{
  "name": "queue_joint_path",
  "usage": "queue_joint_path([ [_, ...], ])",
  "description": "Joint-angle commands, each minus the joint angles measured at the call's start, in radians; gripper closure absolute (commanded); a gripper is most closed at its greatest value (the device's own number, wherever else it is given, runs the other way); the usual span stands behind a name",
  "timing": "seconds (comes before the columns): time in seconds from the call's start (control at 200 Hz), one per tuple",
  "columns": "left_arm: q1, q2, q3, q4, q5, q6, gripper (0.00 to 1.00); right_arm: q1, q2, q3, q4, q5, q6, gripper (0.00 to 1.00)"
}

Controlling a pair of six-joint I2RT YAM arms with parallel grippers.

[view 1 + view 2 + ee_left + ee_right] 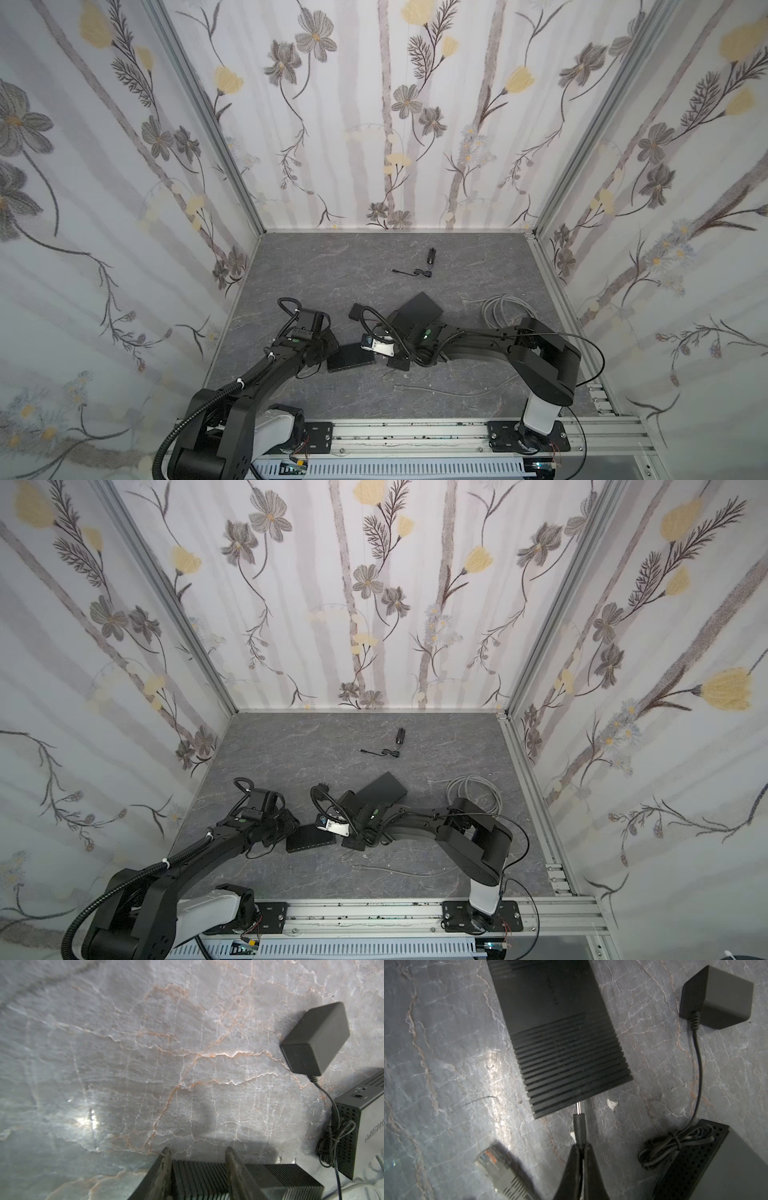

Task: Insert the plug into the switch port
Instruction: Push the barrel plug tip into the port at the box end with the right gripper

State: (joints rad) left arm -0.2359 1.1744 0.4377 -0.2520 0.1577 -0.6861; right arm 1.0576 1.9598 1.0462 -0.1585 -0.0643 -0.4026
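your right jaws pinch the plug (579, 1126) — pin tip at the switch (560, 1043) edge — left jaws clamp that switch.

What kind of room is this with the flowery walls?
Probably a robot test booth, not a real room: a left arm and right arm bolted to a metal rail, flower-printed panels boxing in a tabletop, and a network switch.
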Motion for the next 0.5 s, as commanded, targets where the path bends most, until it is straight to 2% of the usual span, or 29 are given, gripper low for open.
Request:
queue_joint_path([
  [0.0, 0.000, 0.012, 0.009, 0.002, 0.005, 0.010, 0.55, 0.010, 0.002, 0.009, 0.043, -0.015, -0.039, 1.00],
  [0.32, 0.000, 0.065, 0.038, 0.026, 0.009, 0.021, 0.55, 0.028, 0.014, 0.008, 0.036, -0.019, -0.070, 1.00],
  [0.495, -0.002, 0.070, 0.030, 0.044, 0.035, 0.005, 0.55, 0.028, 0.030, 0.030, 0.046, -0.006, -0.035, 1.00],
])
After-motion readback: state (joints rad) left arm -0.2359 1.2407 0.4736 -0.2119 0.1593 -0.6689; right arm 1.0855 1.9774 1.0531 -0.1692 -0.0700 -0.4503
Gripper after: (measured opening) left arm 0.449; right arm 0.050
